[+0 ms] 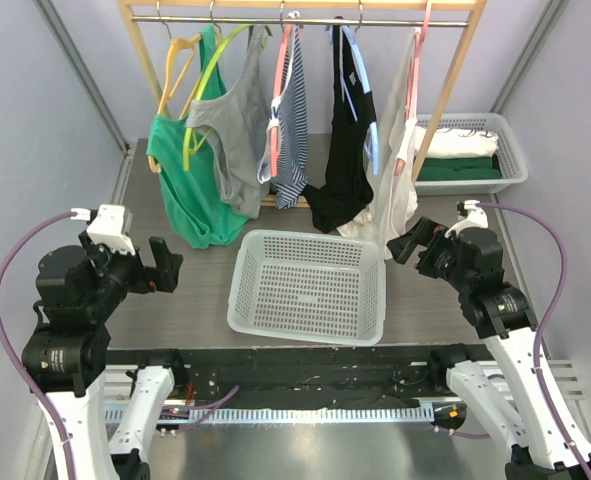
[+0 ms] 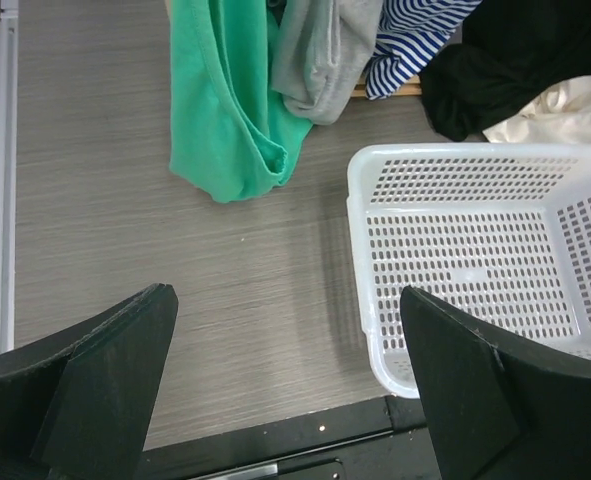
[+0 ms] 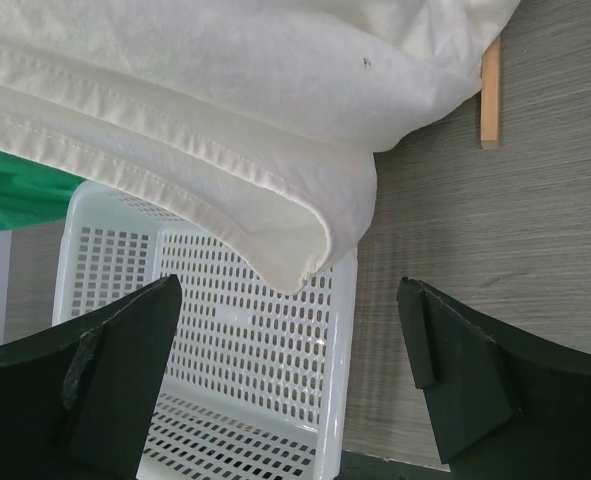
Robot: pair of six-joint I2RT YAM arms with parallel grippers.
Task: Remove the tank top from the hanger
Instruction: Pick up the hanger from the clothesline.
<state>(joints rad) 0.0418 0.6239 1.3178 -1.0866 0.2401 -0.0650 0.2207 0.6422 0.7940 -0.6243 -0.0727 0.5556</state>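
Note:
Several tank tops hang on hangers from a wooden rack [image 1: 455,90]: a green one [image 1: 190,190], a grey one [image 1: 237,140], a striped one [image 1: 293,120], a black one [image 1: 343,150] and a cream one [image 1: 393,170]. The cream top's hem [image 3: 225,130] fills the upper part of the right wrist view, just beyond my open, empty right gripper [image 1: 403,244]. My left gripper [image 1: 165,264] is open and empty, well above the table, in front of and to the left of the green top [image 2: 230,110].
An empty white perforated basket [image 1: 310,285] sits on the table between the arms, also in the left wrist view [image 2: 495,250] and the right wrist view [image 3: 225,330]. A second white basket [image 1: 475,150] with folded clothes stands at the back right.

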